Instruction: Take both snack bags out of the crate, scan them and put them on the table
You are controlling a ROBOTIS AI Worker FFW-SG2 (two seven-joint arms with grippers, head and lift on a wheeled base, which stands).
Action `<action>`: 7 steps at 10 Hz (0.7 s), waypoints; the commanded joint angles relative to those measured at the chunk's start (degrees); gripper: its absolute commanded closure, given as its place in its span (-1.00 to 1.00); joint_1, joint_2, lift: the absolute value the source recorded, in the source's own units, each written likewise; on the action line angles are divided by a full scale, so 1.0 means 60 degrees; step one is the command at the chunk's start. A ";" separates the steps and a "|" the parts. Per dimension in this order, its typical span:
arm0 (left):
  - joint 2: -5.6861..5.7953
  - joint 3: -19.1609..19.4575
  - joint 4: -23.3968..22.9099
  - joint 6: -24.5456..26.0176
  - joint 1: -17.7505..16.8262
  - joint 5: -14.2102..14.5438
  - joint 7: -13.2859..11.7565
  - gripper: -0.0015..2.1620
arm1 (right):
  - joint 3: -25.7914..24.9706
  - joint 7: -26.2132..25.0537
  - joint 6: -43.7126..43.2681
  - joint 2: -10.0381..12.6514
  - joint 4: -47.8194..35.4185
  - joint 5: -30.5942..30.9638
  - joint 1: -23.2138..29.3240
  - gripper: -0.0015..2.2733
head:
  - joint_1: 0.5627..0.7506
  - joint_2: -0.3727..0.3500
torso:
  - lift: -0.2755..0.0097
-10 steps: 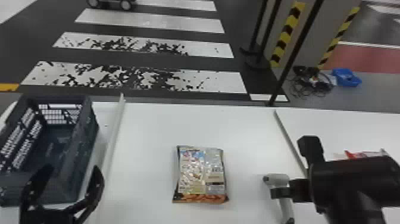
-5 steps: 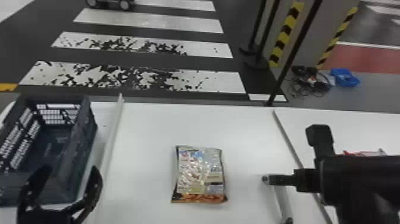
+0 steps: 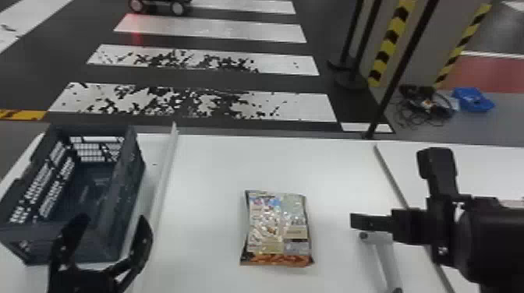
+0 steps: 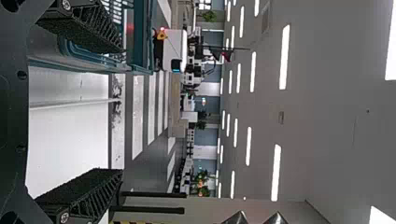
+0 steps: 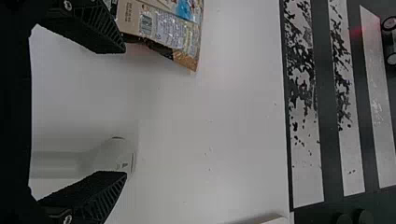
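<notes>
The dark crate (image 3: 134, 187) stands at the table's left, with no bag visible inside. One snack bag (image 3: 277, 230) lies flat mid-table; in the right wrist view this bag (image 5: 161, 28) is partly behind a finger. Left gripper (image 3: 113, 220) is open and empty above the crate's near end; in its wrist view the left gripper (image 4: 121, 111) has its fingers well apart. Right gripper (image 3: 393, 187) is open to the right of the bag, near the pale scanner (image 3: 384, 261). In its wrist view, right gripper (image 5: 123, 111) holds nothing; the scanner (image 5: 109, 156) lies partly behind one finger.
A raised white strip (image 3: 165, 167) runs between crate and bag. Another strip (image 3: 390, 175) crosses the table farther right, beneath the right arm. Dark posts, cables and a blue item (image 3: 471, 99) are on the floor beyond the table.
The right gripper has moved a little up and right in the head view, its fingertips now farther apart and off the scanner's head. Bag, crate and left gripper look almost unchanged.
</notes>
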 commanded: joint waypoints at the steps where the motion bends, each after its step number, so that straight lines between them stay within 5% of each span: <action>1: 0.0000 0.0003 0.0026 0.0001 0.0000 0.0000 0.0000 -0.92 | 0.0005 0.0000 0.0020 0.0109 -0.0062 -0.0598 0.0094 -0.93 | 0.41 -0.14 | 0.29; 7: 0.0000 0.0003 0.0070 0.0001 -0.0015 0.0000 0.0000 -0.92 | 0.0137 0.0014 0.0020 0.0344 0.1607 -0.1990 -0.0023 -0.93 | 0.41 0.12 | 0.29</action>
